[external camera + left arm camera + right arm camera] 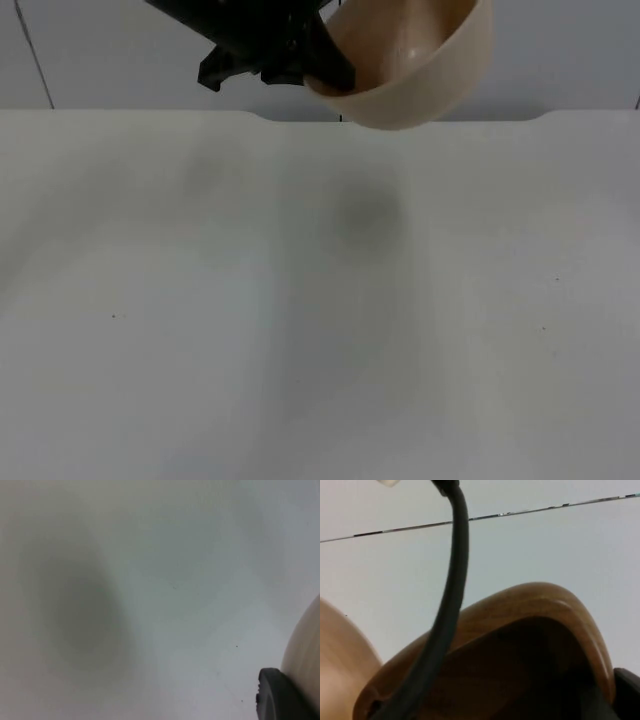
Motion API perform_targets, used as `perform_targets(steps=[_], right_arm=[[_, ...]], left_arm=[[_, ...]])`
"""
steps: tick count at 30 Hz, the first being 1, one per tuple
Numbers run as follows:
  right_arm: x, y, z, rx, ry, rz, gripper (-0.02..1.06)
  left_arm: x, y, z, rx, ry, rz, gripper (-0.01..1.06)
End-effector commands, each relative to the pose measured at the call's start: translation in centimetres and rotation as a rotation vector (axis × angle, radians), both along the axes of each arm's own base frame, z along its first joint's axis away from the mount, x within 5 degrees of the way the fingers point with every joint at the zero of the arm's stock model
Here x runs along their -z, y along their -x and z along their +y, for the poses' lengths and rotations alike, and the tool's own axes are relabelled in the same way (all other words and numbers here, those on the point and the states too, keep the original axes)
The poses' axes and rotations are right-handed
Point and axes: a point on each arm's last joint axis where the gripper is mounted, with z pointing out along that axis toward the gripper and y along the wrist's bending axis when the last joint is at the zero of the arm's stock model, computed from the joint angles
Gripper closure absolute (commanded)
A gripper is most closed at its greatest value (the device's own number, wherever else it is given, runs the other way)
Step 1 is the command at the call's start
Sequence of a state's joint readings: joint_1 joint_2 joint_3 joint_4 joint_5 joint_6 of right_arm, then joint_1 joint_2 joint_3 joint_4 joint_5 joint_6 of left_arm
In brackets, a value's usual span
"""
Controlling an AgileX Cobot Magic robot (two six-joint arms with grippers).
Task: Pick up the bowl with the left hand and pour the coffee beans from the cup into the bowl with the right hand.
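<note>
while left gripper point(300, 65) lifts bowl point(420, 70), table point(320, 300) lies open.

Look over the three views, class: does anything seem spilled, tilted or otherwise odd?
No beans lie on the white table. The left gripper holds the beige bowl high near the partition, tipped on its side. The wooden cup sits close at the right gripper, beside the bowl.

Soft, even light on the white table point(300, 350); a faint blurred shadow point(365, 212) sits upper centre of the top view. Left wrist view hazy, a broad grey smudge point(75, 615).
</note>
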State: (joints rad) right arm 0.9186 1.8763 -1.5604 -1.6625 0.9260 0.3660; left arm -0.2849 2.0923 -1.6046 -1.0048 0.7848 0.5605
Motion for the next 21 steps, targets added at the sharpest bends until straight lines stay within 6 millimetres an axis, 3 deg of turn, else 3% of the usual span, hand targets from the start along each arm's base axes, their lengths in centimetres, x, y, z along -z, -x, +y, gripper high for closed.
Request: perform_targets(steps=[1, 8, 21], right_arm=[[-0.82, 0.2, -0.34, -0.004, -0.022, -0.015, 1.05], [-1.68, 0.49, -0.65, -0.012, -0.047, -0.026, 1.05], [-1.42, 0.08, -0.99, -0.009, -0.047, 0.002, 1.05]], left_arm=[[-0.13, -0.09, -0.18, -0.007, 0.003, -0.004, 1.05], [-0.16, -0.28, -0.12, -0.026, 0.002, -0.016, 1.05], [-0.29, -0.37, -0.19, -0.042, 0.024, -0.014, 1.05]])
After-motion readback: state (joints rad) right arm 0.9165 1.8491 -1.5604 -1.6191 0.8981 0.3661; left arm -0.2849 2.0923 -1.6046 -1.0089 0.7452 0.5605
